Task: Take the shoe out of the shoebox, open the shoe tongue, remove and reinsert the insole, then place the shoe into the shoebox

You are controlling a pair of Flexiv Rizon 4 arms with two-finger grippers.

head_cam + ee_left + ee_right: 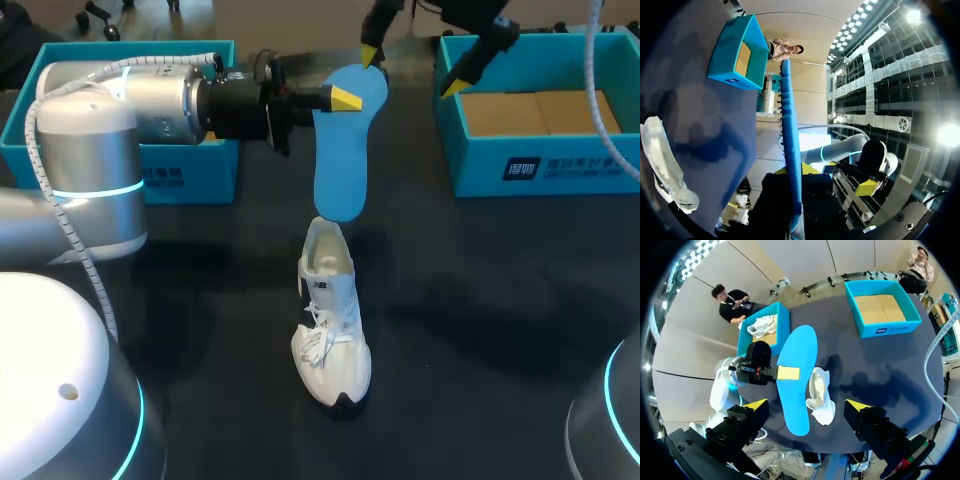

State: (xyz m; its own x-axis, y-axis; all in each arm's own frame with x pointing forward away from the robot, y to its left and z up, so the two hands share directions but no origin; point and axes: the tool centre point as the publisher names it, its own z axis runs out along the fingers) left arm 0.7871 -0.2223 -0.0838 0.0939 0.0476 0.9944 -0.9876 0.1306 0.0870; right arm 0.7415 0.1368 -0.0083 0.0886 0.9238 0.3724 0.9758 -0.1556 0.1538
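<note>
My left gripper [348, 98] is shut on the forefoot end of a blue insole [343, 160], which is held level well above the white shoe [330, 320]. The shoe stands mid-table with its heel opening under the insole's heel end. In the left wrist view the insole [790, 130] shows edge-on between the left gripper's [796, 171] yellow tips, with the shoe [662, 160] below on the dark table. My right gripper [413, 70] hovers open above and behind the insole, holding nothing. From the right wrist, the right gripper [806, 405] looks down on the insole [797, 375] and the shoe [820, 395].
An empty blue shoebox [540, 165] with a brown floor stands at the back right. A second blue box [185, 175] sits at the back left behind my left arm; the right wrist view shows another white shoe [760, 325] in it.
</note>
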